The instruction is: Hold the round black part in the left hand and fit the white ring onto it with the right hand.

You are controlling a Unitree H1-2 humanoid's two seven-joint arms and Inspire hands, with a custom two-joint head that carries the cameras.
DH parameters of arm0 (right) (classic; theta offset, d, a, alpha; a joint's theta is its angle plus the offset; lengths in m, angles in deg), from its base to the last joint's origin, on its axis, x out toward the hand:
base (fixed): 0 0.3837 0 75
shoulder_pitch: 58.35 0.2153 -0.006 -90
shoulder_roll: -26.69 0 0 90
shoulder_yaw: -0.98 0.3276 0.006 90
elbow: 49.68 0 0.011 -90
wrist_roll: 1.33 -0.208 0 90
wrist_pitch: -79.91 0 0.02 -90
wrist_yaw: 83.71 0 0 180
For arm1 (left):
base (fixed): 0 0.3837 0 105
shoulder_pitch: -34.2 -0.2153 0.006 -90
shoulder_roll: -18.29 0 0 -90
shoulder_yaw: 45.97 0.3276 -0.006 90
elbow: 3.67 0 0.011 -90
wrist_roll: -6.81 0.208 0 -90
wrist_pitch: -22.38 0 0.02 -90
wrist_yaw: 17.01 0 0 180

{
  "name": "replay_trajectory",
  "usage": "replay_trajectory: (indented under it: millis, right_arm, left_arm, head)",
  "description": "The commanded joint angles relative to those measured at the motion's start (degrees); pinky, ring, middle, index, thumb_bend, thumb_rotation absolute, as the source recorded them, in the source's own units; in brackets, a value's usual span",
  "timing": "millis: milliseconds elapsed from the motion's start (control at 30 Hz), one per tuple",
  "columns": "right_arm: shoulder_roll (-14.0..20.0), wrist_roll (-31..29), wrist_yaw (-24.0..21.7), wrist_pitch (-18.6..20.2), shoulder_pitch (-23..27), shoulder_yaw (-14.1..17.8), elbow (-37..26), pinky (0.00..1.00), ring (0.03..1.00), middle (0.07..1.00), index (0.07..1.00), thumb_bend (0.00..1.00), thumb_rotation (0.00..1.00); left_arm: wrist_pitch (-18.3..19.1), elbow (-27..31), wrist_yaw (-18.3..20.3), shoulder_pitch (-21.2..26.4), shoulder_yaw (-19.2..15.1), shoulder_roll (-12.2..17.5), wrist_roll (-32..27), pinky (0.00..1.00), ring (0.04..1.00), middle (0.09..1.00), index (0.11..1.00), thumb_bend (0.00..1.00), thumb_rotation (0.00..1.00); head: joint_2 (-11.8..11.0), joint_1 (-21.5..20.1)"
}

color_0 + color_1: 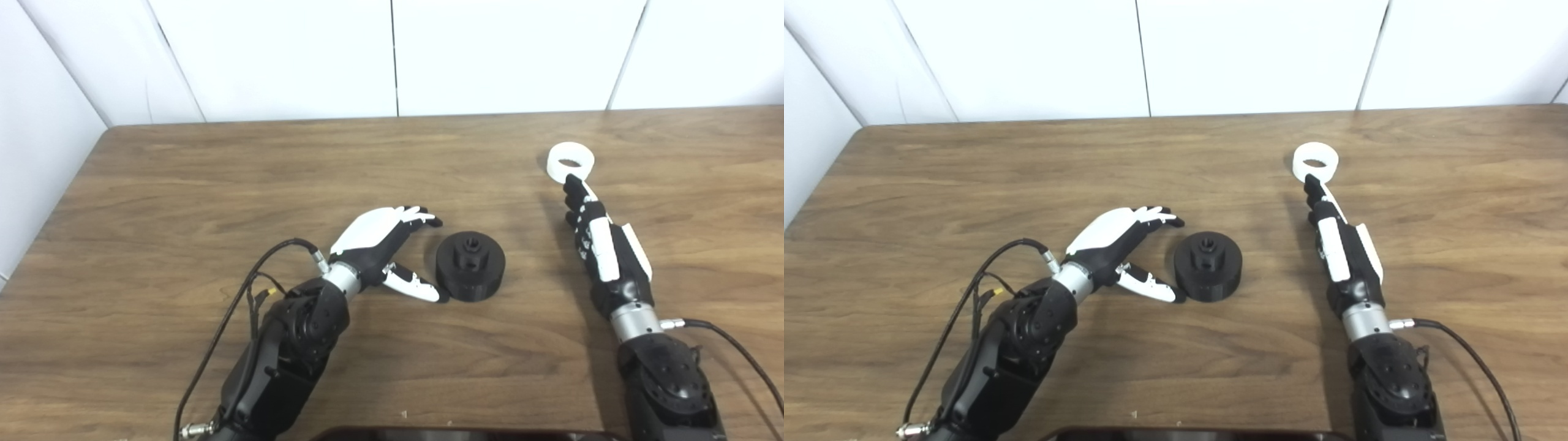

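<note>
The round black part (470,266) sits on the wooden table (184,184) near the middle, hub side up. My left hand (383,248) is open just to its left, with the thumb tip next to the part's near left edge and the fingers spread above it. The white ring (570,162) lies flat on the table at the far right. My right hand (597,236) is stretched out flat and open, its fingertips at the ring's near edge. Neither hand holds anything.
A white wall (392,55) runs along the table's far edge. A dark object's edge (465,433) shows at the bottom of the picture. Cables (245,294) trail from both forearms.
</note>
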Motion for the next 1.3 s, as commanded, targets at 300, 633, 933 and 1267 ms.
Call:
replay_trajectory:
  millis: [300, 633, 933, 1267]
  right_arm:
    - [-0.69, -0.28, 0.38, -0.53, -0.44, 0.12, 1.28, 1.0, 0.992, 0.969, 0.954, 0.72, 1.0]
    - [-1.02, 0.51, 0.83, 0.12, -0.66, 0.03, 0.57, 1.0, 0.985, 0.962, 0.949, 0.72, 1.0]
    - [-1.06, -0.21, 0.42, -0.26, -0.72, 0.11, 0.76, 1.0, 0.99, 0.966, 0.956, 0.71, 1.0]
    - [-1.05, -0.33, 0.39, -0.17, -0.85, 0.33, 0.74, 1.0, 0.996, 0.971, 0.96, 0.72, 1.0]
  left_arm:
    - [0.29, 1.85, 0.79, 1.78, 1.0, -1.19, -1.95, 1.0, 1.0, 0.98, 0.858, 1.0, 0.31]
    - [0.04, 1.65, 0.91, 1.9, 2.24, -1.59, -1.59, 1.0, 1.0, 0.98, 0.849, 1.0, 0.31]
    - [-1.08, 0.76, 0.23, 2.43, 4.05, -1.04, -0.32, 1.0, 1.0, 0.979, 0.823, 1.0, 0.32]
    - [-3.84, -0.45, -3.53, 1.98, 4.41, -1.02, -0.25, 1.0, 1.0, 0.959, 0.699, 0.92, 0.29]
  head:
    - [0.0, -0.01]
    - [0.29, -0.04]
    - [0.36, -0.31]
    - [0.47, -0.19]
